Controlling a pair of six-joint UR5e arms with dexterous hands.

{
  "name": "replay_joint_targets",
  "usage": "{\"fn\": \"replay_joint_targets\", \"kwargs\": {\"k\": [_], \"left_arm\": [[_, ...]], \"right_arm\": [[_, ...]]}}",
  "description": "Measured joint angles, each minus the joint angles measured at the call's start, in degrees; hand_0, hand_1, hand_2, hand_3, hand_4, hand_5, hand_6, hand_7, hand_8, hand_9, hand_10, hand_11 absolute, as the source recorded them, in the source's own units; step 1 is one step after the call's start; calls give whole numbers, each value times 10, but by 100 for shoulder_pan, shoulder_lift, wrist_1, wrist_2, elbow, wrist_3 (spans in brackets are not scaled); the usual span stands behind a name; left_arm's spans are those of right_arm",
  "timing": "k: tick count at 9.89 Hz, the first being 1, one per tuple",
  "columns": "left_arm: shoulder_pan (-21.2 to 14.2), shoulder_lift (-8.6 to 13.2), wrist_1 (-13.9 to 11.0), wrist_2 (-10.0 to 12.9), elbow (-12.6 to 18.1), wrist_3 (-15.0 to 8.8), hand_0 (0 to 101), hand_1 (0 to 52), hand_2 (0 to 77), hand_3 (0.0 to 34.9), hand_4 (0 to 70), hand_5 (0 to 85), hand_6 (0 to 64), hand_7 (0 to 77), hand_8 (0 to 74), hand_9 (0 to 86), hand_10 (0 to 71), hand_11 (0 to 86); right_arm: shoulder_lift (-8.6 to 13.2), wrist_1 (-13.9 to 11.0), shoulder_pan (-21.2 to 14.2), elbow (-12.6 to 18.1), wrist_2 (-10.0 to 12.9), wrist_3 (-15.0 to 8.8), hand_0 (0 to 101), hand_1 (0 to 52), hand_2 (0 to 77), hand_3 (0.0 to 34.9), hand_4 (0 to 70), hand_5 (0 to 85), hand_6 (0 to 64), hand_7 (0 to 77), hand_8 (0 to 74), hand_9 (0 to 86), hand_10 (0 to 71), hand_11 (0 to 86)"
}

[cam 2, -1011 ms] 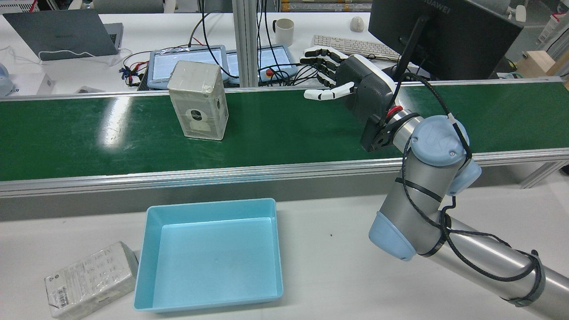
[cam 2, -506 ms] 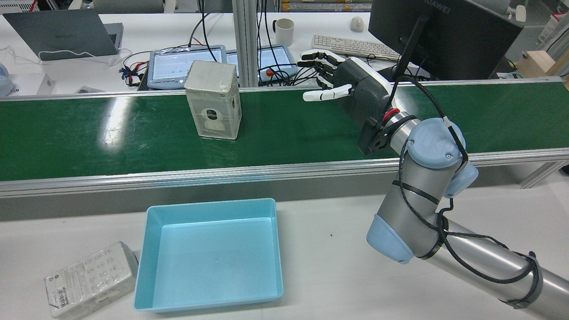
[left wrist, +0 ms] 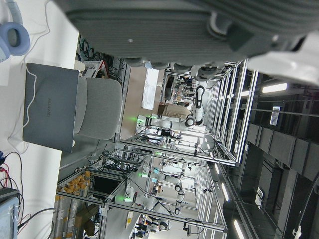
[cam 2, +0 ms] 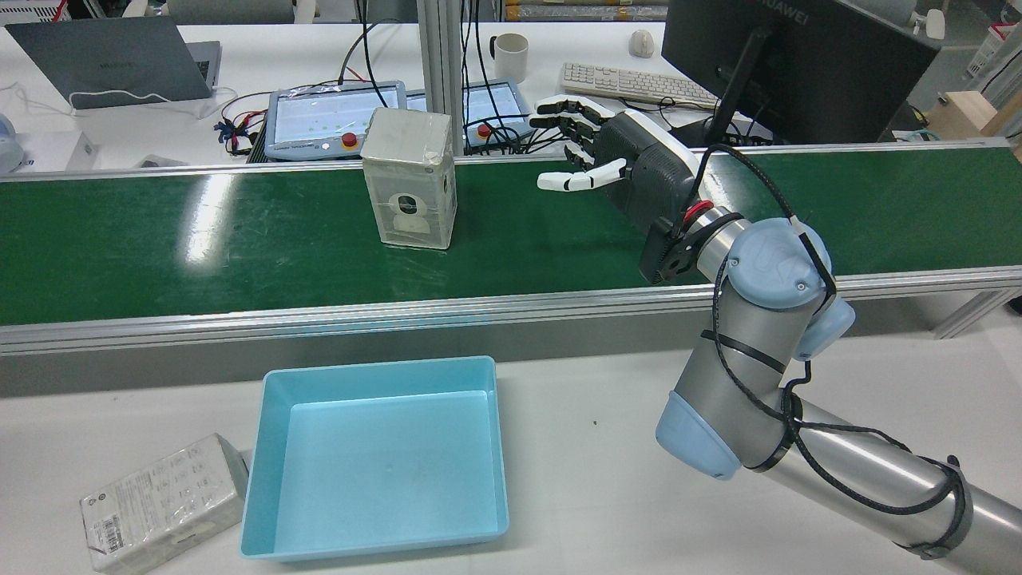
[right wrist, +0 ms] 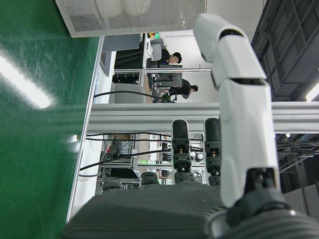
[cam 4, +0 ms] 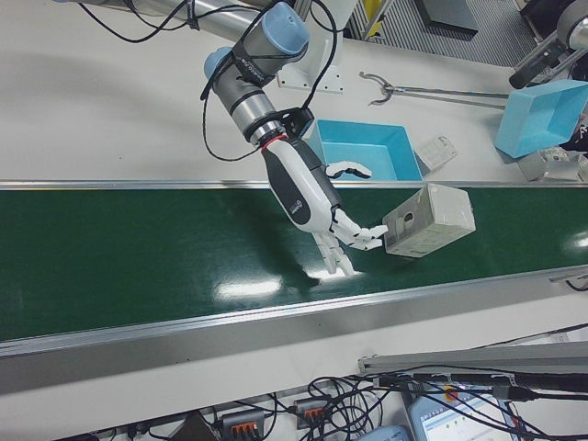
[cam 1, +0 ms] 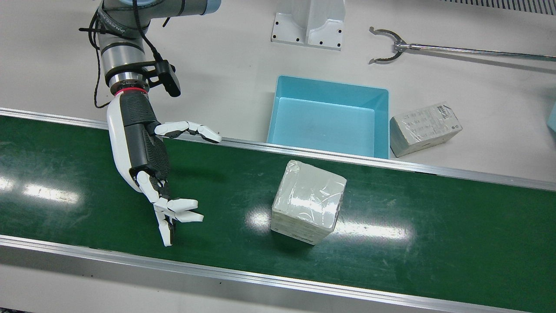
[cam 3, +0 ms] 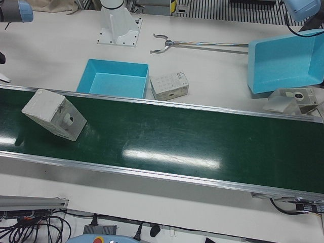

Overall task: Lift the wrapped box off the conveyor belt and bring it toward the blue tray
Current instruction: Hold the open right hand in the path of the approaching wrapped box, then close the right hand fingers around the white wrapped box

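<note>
**open hand waits beside the box on the belt**

the wrapped box (cam 2: 409, 178) stands upright on the green conveyor belt (cam 2: 160, 239), in the upper middle of the rear view. the right hand (cam 2: 615, 164) hangs over the belt at the upper right of centre, fingers spread and pointing at the box, holding nothing and well apart from it. i judge this pose prepares a side grasp. the blue tray (cam 2: 375, 455) lies empty at the lower middle, close to the belt, probably to keep the carry short. a second wrapped box (cam 2: 160, 499) lies beside the tray. the laptop (cam 2: 112, 60) and the monitor (cam 2: 798, 64) show "huawei". for the left hand, i cannot tell its state.
</note>
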State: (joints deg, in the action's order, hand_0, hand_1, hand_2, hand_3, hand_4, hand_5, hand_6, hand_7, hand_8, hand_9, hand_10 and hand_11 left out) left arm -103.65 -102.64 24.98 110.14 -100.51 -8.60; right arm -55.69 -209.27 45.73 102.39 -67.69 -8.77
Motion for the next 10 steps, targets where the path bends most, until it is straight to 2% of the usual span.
{"fn": "replay_joint_targets", "kwargs": {"k": [1,3,6,7,10], "left_arm": [[0,0,0,0,0,0,0,0,5,0,0,11,0,0,0,0,5,0],[0,0,0,0,0,0,0,0,5,0,0,11,0,5,0,0,5,0],[0,0,0,0,0,0,0,0,5,0,0,11,0,0,0,0,0,0],[0,0,0,0,0,0,0,0,5,0,0,11,0,0,0,0,0,0],[0,0,0,0,0,0,0,0,5,0,0,11,0,0,0,0,5,0]], "right_arm": [[2,0,-2,-9,1,-13,500,185,224,141,120,327,60,251,0,65,0,16],[5,0,-10,-32,1,-30,500,191,224,142,120,327,60,251,0,65,0,16],[20,57,-19,-235,9,-66,500,191,224,139,120,327,60,251,0,65,0,16],[29,92,-20,-304,9,-69,500,191,224,153,115,327,49,251,0,65,0,16],[45,133,-21,-378,10,-72,499,185,213,153,115,327,49,251,0,60,0,16]]}}
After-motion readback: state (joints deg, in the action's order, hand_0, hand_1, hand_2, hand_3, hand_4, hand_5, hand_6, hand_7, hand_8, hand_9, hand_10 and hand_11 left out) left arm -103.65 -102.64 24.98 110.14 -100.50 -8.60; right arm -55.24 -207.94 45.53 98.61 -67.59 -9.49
